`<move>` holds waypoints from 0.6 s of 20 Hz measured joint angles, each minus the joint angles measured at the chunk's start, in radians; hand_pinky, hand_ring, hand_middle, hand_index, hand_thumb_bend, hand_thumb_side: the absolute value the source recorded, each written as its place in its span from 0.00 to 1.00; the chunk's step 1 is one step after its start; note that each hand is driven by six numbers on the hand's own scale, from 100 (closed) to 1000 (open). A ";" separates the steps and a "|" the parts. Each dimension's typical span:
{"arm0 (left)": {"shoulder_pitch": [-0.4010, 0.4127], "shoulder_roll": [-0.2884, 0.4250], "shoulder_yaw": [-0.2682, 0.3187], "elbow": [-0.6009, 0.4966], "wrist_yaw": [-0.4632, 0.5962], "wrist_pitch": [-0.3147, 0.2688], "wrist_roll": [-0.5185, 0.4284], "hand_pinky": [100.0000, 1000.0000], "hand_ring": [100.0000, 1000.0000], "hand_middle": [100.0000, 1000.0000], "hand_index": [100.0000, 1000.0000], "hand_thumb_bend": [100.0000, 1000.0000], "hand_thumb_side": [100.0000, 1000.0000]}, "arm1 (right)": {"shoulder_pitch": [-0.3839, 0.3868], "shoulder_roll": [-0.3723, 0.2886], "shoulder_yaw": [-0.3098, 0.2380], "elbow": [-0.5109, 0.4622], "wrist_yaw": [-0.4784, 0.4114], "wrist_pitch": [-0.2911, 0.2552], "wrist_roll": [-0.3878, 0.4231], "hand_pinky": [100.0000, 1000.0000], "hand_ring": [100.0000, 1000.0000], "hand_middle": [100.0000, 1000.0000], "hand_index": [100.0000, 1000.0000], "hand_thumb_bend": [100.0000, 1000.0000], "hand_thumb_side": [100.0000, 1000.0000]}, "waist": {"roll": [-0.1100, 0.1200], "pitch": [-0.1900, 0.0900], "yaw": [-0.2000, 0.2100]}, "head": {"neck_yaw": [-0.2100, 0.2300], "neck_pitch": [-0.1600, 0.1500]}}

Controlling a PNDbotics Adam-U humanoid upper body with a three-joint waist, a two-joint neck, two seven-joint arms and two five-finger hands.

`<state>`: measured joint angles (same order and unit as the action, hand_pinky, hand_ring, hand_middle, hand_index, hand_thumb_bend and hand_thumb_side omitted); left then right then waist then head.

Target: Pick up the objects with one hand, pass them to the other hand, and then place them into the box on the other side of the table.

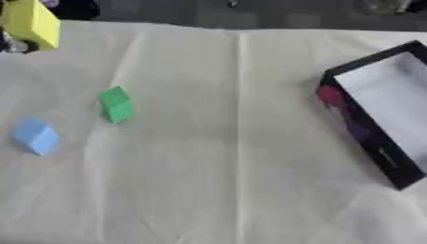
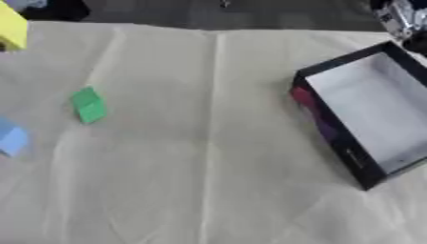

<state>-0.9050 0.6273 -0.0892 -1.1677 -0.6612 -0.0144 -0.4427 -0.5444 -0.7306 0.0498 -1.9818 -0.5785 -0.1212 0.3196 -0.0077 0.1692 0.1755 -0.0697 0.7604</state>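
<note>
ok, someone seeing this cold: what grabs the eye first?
The yellow block raised in the upper left corner stands out most. Next is the black box with a pale inside at the right, askew on the cream tablecloth. A green block and a blue block lie at the left.

Open cloth (image 1: 233, 181) mid-table — green block (image 1: 116, 104) left, box (image 2: 363, 114) right

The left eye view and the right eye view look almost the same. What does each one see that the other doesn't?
Only the left eye view shows the whole blue block and nearly all of the yellow block. Only the right eye view shows a silver and black robot part at the top right. Both show the green block, the box and the pale table cover.
</note>
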 measured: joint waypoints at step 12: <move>0.174 -0.232 -0.022 -0.271 0.136 0.077 0.179 0.73 0.53 0.32 0.40 0.00 0.00 | -0.290 0.049 0.226 0.088 0.131 0.059 0.179 0.92 0.83 1.00 0.97 0.19 0.08 | 0.000 -0.019 0.021 | -0.066 0.005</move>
<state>-0.7311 0.3953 -0.1113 -1.4390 -0.5249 0.0630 -0.2634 -0.8342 -0.6812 0.2760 -1.8938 -0.4477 -0.0618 0.4990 -0.0077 0.1504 0.1969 -0.1353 0.7653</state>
